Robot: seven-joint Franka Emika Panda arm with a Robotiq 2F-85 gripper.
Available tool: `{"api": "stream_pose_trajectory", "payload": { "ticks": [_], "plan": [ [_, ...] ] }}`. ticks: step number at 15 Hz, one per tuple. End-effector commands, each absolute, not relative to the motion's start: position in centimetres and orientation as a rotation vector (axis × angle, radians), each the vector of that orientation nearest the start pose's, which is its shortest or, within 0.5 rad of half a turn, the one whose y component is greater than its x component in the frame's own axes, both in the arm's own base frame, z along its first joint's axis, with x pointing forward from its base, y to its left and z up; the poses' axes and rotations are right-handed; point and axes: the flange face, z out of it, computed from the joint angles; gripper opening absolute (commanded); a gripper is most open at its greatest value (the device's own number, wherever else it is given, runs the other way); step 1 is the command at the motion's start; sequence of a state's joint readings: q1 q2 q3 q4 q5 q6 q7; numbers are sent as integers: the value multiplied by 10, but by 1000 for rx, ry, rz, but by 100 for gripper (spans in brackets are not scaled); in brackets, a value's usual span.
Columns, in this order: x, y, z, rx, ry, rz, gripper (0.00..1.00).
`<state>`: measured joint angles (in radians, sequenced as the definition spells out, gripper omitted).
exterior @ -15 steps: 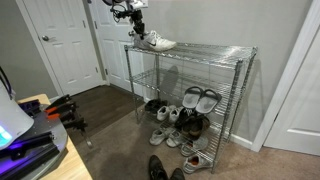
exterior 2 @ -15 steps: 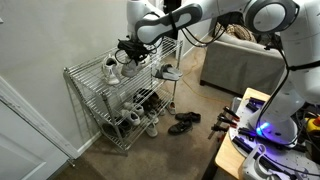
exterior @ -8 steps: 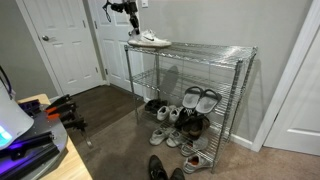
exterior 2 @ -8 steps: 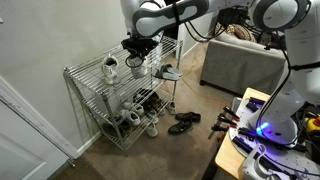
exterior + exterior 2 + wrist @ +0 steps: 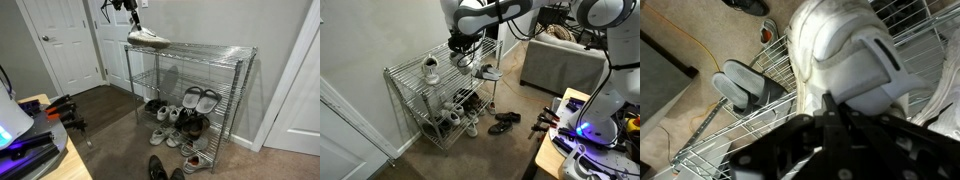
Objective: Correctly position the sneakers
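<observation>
Overhead, the arm bends down over one end edge of the wire tabletop, wrist pointing straight down. Its fingers are clamped on a white sneaker, held slightly tilted just above the tabletop. The second sneaker lies on the tabletop nearby.

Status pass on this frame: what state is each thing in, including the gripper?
gripper: shut on the held sneaker.
held sneaker: gripped, tilted, at the corner of the rack top.
other sneaker: upright on the top shelf, free.
grey slip-ons: resting on a lower shelf.
black shoes: on the floor.
door: closed.
</observation>
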<state>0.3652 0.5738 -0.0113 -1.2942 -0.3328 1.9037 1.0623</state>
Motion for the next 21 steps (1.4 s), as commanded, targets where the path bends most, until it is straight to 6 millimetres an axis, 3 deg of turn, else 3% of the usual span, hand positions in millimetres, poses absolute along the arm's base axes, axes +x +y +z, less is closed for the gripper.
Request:
{"api": "stream_pose_trajectory", "payload": {
  "ticks": [1,7,11,15,17,21],
  "plan": [
    [704,212,428,-3181,867,-439,3],
    [724,181,399,-3154,867,-351,3],
    [726,148,368,-3173,1012,-198,3],
    [729,116,354,-3204,1155,-202,3],
    [730,114,352,-3196,1152,-203,3],
    [733,139,354,-3166,1103,-245,3]
  ]
}}
